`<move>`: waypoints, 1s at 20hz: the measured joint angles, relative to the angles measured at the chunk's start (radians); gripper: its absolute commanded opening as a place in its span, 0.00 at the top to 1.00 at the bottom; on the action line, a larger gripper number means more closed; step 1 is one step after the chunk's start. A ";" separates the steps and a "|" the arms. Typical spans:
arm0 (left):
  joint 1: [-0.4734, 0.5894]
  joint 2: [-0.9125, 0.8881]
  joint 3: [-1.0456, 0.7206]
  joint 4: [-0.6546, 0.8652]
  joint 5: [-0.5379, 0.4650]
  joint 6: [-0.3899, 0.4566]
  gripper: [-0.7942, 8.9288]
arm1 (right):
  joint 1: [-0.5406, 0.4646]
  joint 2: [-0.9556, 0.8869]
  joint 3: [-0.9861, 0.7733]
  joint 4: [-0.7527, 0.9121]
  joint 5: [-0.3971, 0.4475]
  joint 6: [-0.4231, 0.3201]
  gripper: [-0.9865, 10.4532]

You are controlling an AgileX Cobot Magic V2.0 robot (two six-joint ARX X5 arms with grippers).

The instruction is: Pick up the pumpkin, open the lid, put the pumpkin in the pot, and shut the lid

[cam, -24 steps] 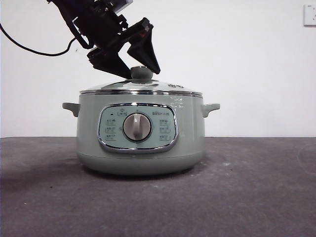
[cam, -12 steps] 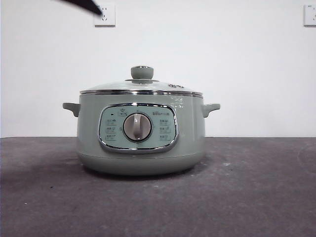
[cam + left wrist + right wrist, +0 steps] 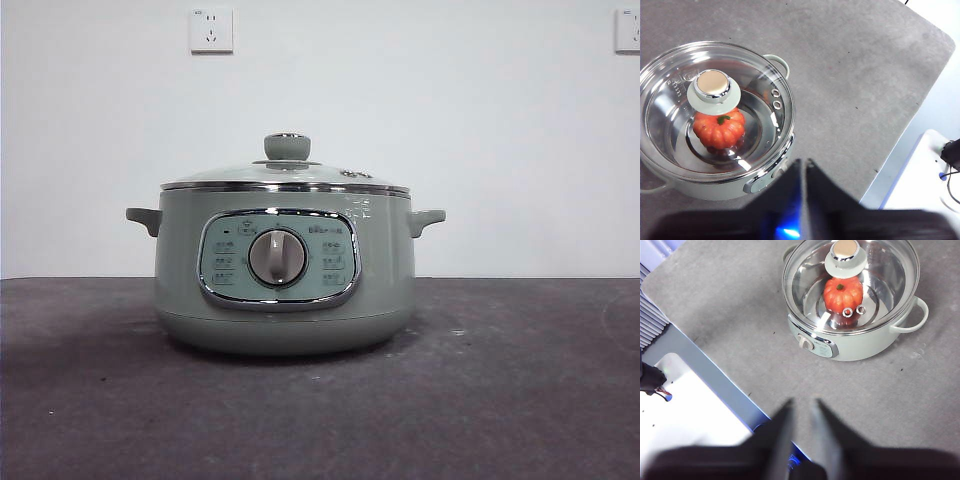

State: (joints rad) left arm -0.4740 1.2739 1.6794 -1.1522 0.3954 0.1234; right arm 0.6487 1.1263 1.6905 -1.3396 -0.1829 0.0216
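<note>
The pale green pot (image 3: 285,300) stands mid-table with the glass lid (image 3: 285,176) seated on it, knob (image 3: 287,147) upright. The pumpkin is hidden in the front view. Through the glass it shows inside the pot in the left wrist view (image 3: 719,130) and the right wrist view (image 3: 842,294). My left gripper (image 3: 804,162) is shut and empty, raised clear of the pot (image 3: 705,194). My right gripper (image 3: 802,404) has a narrow gap between its jaws, is empty, and hangs high and well away from the pot (image 3: 860,347). Neither arm shows in the front view.
The dark grey table (image 3: 500,380) runs to a rounded edge (image 3: 900,135). White side platforms lie beyond it (image 3: 925,185) (image 3: 690,410). Two wall sockets (image 3: 211,30) (image 3: 628,30) are on the white wall behind.
The gripper that was around the lid knob has let go and risen up and left out of the front view. The lid stays seated on the pot.
</note>
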 measured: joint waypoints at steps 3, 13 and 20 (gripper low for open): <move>0.000 0.000 0.000 0.000 0.000 0.001 0.92 | 0.000 0.000 0.000 0.001 0.000 0.017 0.91; 0.000 0.000 0.000 0.027 -0.004 0.000 0.92 | 0.000 -0.006 0.000 0.001 0.001 0.020 0.91; 0.095 -0.066 -0.001 0.147 -0.072 0.016 0.92 | 0.000 -0.006 0.000 0.001 0.001 0.020 0.91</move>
State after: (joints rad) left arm -0.3786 1.2083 1.6783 -1.0050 0.3229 0.1394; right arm 0.6487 1.1198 1.6905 -1.3384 -0.1822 0.0418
